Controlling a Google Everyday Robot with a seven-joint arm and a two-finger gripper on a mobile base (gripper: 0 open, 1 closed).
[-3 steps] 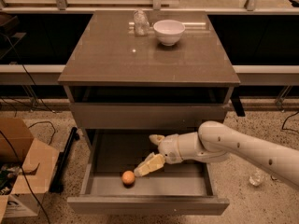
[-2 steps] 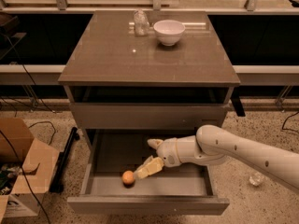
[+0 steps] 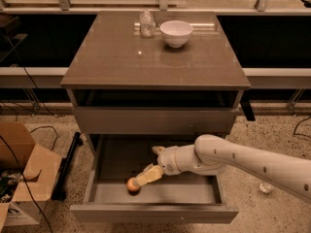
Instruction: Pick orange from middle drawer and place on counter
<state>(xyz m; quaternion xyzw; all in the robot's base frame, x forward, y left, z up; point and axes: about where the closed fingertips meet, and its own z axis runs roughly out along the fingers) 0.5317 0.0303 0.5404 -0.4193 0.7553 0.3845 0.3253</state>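
Note:
The orange [image 3: 132,186] lies on the floor of the open middle drawer [image 3: 194,193], near its front left. My gripper [image 3: 146,166] reaches into the drawer from the right on the white arm. It is open, and its lower finger [image 3: 148,174] points down-left with its tip touching or just above the orange. The other finger [image 3: 157,150] sticks up behind it. The counter [image 3: 121,57] is the glossy grey-brown top of the cabinet above.
A white bowl [image 3: 176,33] and a clear glass [image 3: 146,24] stand at the back of the counter. The closed drawer front [image 3: 155,120] overhangs the open drawer's rear. A cardboard box [image 3: 22,174] sits on the speckled floor at the left.
My gripper has moved a little left and down inside the drawer, so its lower finger now reaches the orange. The orange has not moved.

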